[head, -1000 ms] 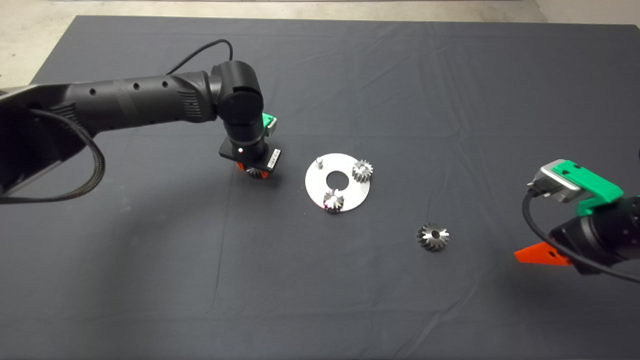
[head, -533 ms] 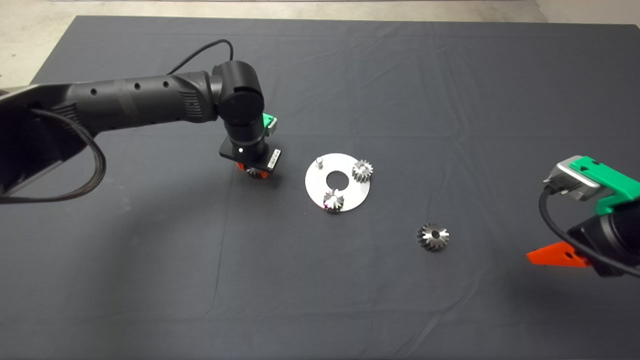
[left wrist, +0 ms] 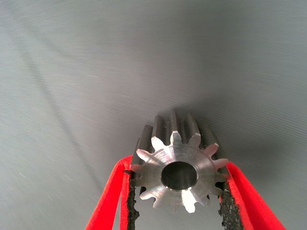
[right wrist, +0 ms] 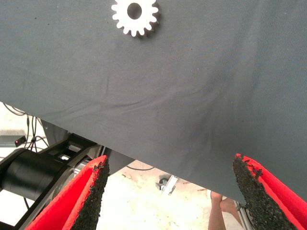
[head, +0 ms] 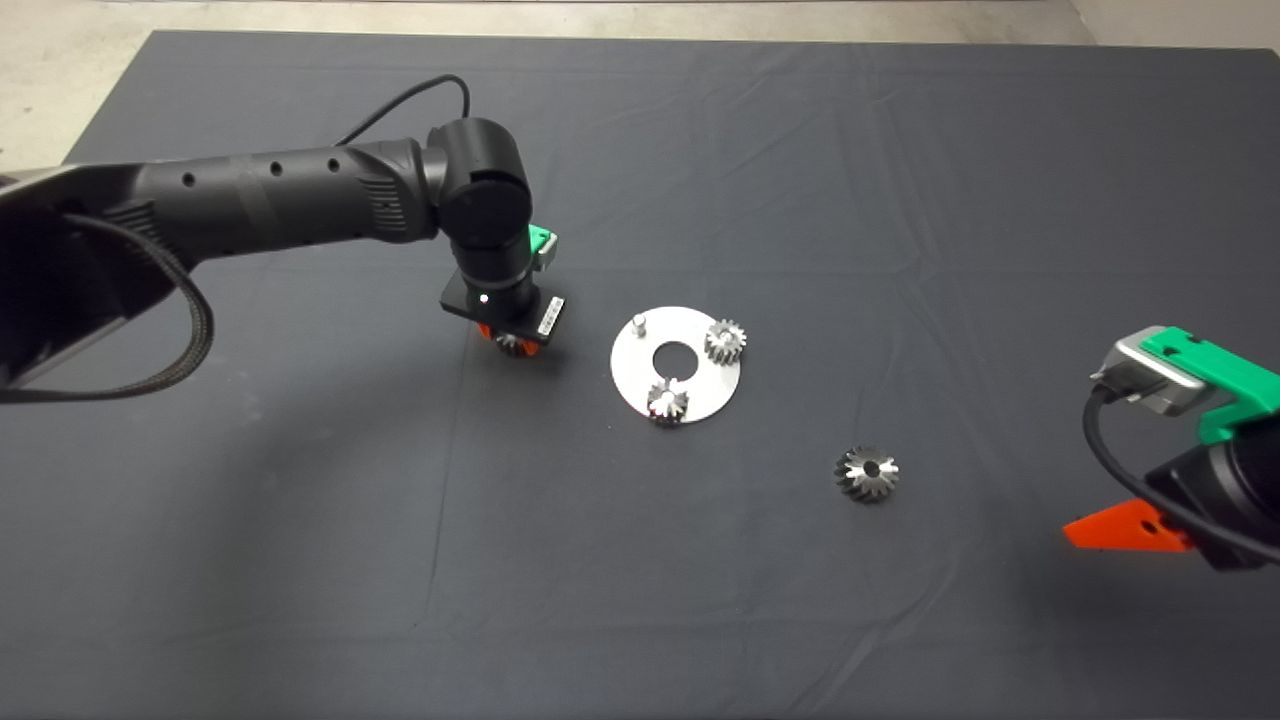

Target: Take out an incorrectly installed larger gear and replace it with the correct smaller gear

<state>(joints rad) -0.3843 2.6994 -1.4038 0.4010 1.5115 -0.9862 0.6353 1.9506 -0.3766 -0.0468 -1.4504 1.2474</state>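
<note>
My left gripper (head: 512, 342) hangs left of the round silver plate (head: 700, 385) and is shut on the smaller gear (left wrist: 177, 168), a shiny steel gear with a centre hole, clamped between the black pads (left wrist: 130, 211). In the head view only the gear's lower edge (head: 512, 346) shows under the wrist. The plate carries two matching small gears (head: 725, 342) (head: 667, 402) and one bare peg (head: 637, 322). The larger gear (head: 867, 473) lies alone on the mat, right of the plate; it also shows in the right wrist view (right wrist: 135, 17). My right gripper (head: 1100, 530) is open and empty at the lower right edge.
The dark mat (head: 640, 600) has shallow creases. In the right wrist view the mat's edge, the black robot base (right wrist: 33, 172), the floor and part of a person's leg (right wrist: 216, 211) show between the spread fingers (right wrist: 91, 191).
My right arm has drawn back to the right and slightly down, away from the larger gear. My left gripper has stayed almost still with the smaller gear in it.
</note>
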